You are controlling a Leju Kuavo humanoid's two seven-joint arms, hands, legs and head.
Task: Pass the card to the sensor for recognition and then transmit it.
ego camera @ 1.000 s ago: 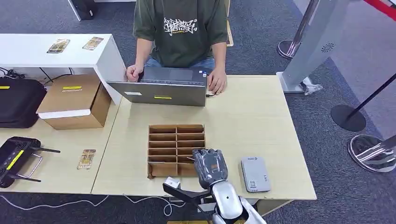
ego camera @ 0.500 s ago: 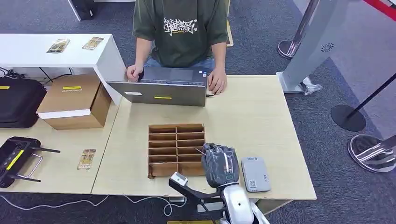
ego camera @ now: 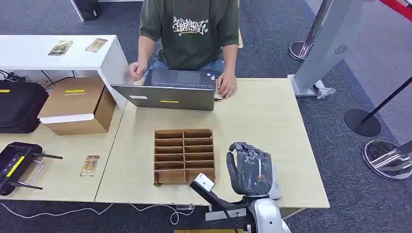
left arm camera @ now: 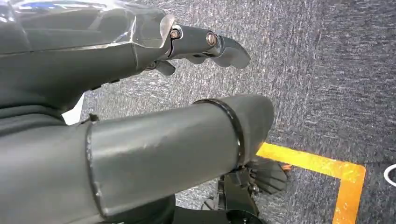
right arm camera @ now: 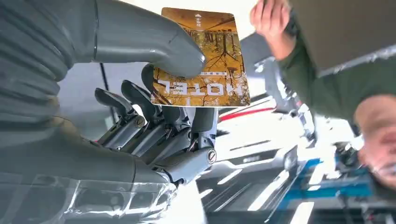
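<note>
My right hand [ego camera: 249,168] hovers near the table's front right, fingers up and back of the hand toward me, covering most of the grey card sensor [ego camera: 276,190]. In the right wrist view the thumb [right arm camera: 154,42] and fingers pinch a yellow-brown hotel card [right arm camera: 201,65], which sticks out past the fingertips. The slotted cardboard card box [ego camera: 183,155] sits just left of this hand. My left hand [left arm camera: 154,93] hangs over grey carpet, fingers apart and holding nothing.
A person [ego camera: 189,29] sits across the table at a grey laptop [ego camera: 165,92]. On the left table lie another card [ego camera: 90,165], a black controller [ego camera: 17,165] and a cardboard box [ego camera: 77,104]. Two cards [ego camera: 60,47] rest on the white shelf.
My right hand has moved right with the card, from above the slotted box to above the grey sensor. The person's hand at the laptop's edge has lifted slightly.
</note>
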